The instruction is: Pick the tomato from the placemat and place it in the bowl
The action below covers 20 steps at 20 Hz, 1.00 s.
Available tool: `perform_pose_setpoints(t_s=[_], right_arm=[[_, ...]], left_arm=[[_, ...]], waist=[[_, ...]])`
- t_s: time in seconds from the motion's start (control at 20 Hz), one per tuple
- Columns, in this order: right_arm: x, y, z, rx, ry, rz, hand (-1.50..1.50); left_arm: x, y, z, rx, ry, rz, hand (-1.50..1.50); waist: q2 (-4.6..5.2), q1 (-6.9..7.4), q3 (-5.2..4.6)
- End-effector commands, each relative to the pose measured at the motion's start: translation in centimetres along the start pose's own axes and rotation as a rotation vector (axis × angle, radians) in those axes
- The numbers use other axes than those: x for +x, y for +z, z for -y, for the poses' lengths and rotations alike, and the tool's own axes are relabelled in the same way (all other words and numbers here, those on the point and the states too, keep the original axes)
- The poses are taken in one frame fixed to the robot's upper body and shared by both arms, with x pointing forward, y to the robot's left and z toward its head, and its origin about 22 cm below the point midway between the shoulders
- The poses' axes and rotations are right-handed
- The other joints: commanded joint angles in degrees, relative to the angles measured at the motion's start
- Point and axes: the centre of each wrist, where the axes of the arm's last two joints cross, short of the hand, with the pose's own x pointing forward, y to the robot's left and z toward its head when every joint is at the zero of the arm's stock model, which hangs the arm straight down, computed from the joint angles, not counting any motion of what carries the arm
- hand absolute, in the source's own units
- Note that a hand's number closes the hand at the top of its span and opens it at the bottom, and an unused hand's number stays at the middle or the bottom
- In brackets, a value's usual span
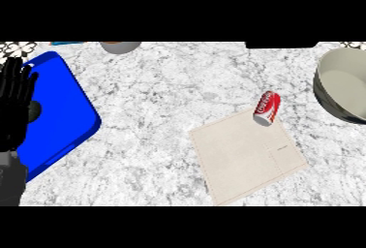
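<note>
At the far left edge the robot's left hand [16,104] stands with its black fingers straight and spread apart, pointing up the view, holding nothing; its grey forearm runs down to the lower left corner. The hand lies over the left part of a blue tray [68,116], a flat rounded piece set at a tilt on the white-and-grey marbled tabletop [164,97]. Near the top edge, just right of the tray's upper corner, the lower rim of a grey round vessel [119,47] shows, cut off by the view, with a small blue scrap beside it at the left that is too little to identify. Right of centre lies the beige placemat [247,157], a rectangle turned at an angle, reaching down to the lower edge of the scene. On the placemat's upper right corner rests a red-and-white can [267,107], lying on its side and tilted, its top end overlapping onto the bare tabletop. No tomato can be made out on the placemat; the can is the only thing on it. At the right edge sits the bowl [343,87], greyish with a pale inside, partly cut off by the view, near the can but apart from it. The right hand does not show.
</note>
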Motion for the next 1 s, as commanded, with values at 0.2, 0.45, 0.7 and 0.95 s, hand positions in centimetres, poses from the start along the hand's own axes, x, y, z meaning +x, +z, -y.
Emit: perform_pose_setpoints(t_s=[0.2,0.45,0.7,0.95], right_arm=[[-0.9,2.3,5.4,-0.18,-0.204,0.193,1.5],[-0.6,1.7,6.2,-0.189,-0.364,0.265,1.5],[0.4,0.2,7.6,-0.132,-0.412,0.265,1.5],[1.7,-2.5,7.0,-0.072,-0.435,0.29,1.5]], left_arm=[[0.3,-0.5,0.2,-0.03,-0.004,-0.008,0.0],[-0.2,-0.6,1.8,-0.045,0.023,-0.019,0.0],[1.2,-1.7,2.2,-0.059,0.007,0.015,0.0],[0.3,-1.5,2.8,-0.076,0.005,-0.011,0.0]], waist=[[-0.52,1.82,-0.29],[-0.64,2.0,-0.46],[-0.47,3.5,-0.61],[-0.25,4.04,-0.7]])
